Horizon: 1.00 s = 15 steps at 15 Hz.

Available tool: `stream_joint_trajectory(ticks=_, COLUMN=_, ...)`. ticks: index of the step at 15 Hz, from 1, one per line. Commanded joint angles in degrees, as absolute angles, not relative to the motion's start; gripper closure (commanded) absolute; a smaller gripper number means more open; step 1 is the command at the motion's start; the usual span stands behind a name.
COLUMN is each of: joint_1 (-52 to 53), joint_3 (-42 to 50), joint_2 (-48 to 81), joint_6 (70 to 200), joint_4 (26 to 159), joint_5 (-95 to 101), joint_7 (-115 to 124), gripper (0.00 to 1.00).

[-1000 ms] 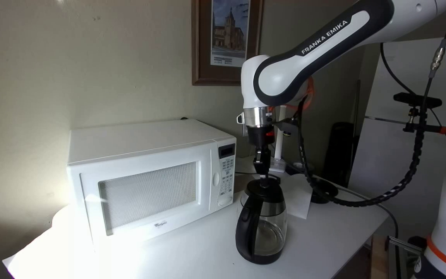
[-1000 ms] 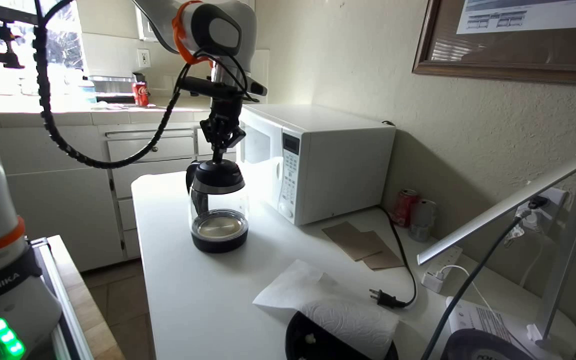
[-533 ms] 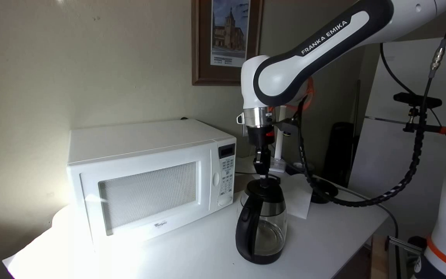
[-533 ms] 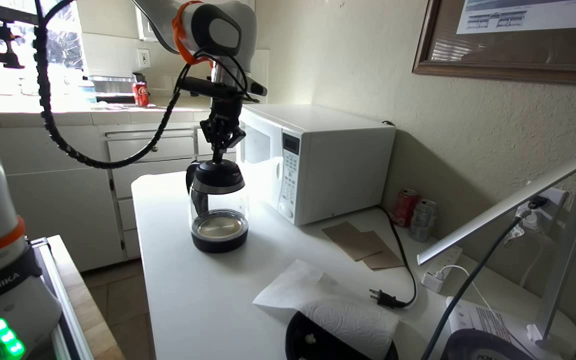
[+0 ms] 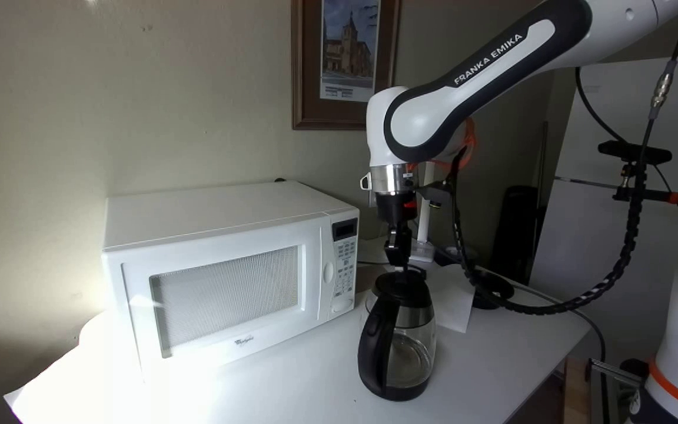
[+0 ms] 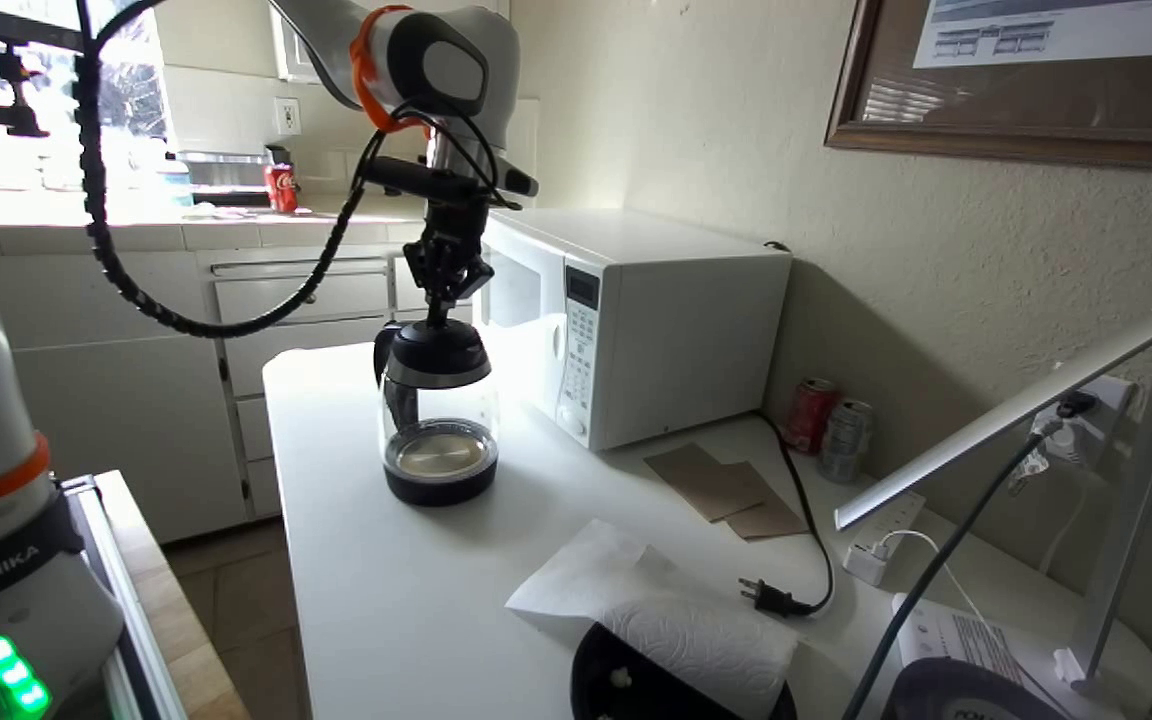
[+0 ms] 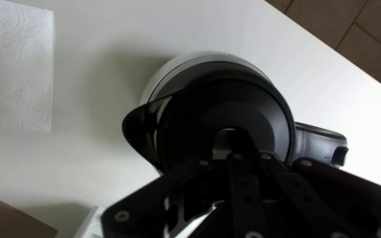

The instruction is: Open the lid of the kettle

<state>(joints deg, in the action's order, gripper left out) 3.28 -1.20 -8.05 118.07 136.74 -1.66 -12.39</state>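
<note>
The dark glass kettle stands upright on the white table, also in an exterior view. Its black handle points right in the wrist view, and its spout points left. The round black lid sits flat on the kettle's top and is closed, as it also shows in an exterior view. My gripper points straight down with its fingers together, the tips at the middle of the lid. It also shows in both exterior views. Nothing shows between the fingers; the tips' underside is hidden.
A white microwave stands beside the kettle, against the wall. Paper towel, brown cardboard, a black power cord, cans and a lamp are farther along the table. The table edge runs near the kettle.
My arm and gripper have hardly moved, with the fingertips still over the lid in both exterior views. The lid is still closed, and the kettle has hardly moved.
</note>
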Motion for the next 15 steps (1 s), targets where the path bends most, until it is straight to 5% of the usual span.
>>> stream_joint_trajectory(ticks=1, joint_1=3.21, joint_3=-1.32, joint_2=-10.17, joint_6=117.75, joint_4=136.88, joint_5=-2.13, joint_7=-11.67, gripper=0.74)
stream_joint_trajectory(ticks=2, joint_1=3.24, joint_3=-1.54, joint_2=-11.24, joint_6=116.93, joint_4=136.69, joint_5=-1.10, joint_7=-11.26, gripper=0.73)
stream_joint_trajectory(ticks=12, joint_1=3.18, joint_3=-1.99, joint_2=-17.82, joint_6=114.13, joint_4=135.23, joint_5=0.10, joint_7=-7.74, gripper=0.01)
stream_joint_trajectory(ticks=15, joint_1=3.13, joint_3=-2.13, joint_2=-19.26, joint_6=112.67, joint_4=134.90, joint_5=0.25, joint_7=-6.29, gripper=0.00)
